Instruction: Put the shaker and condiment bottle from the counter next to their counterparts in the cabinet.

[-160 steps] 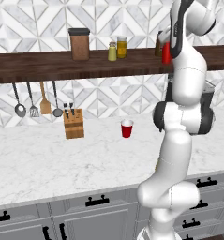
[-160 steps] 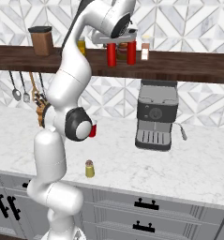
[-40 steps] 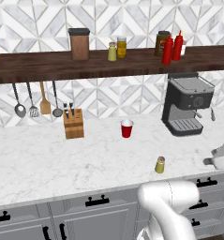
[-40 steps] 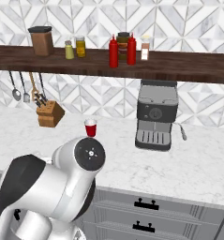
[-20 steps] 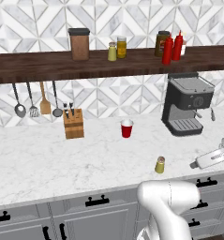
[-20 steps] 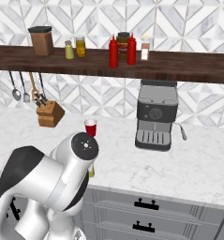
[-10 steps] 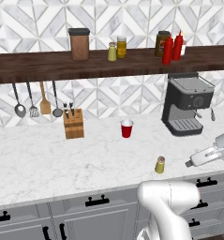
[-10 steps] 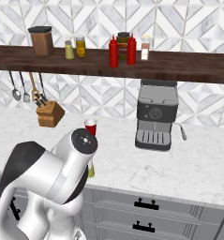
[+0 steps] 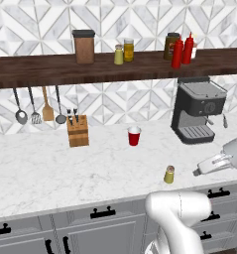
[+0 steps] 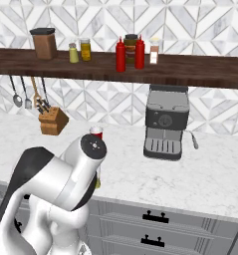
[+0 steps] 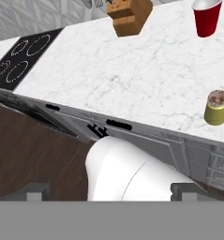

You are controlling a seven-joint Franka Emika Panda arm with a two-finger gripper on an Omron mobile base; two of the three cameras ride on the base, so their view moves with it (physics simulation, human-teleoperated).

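Standing on counter (image 9: 65,168), shaker (image 9: 169,174) left of wide-open jaws, apart

1. We see the arm (image 10: 60,184) in glossy white, built of fat rounded segments.
2. We see black bands where its segments join, one broad dark patch along the lower left in the right base view.
3. We spot a round black joint cap with small light dots.
4. We catch a slimmer white link (image 9: 216,162) with grey detailing.

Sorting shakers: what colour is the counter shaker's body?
Yellow-green shaker, clearest in the hand view.
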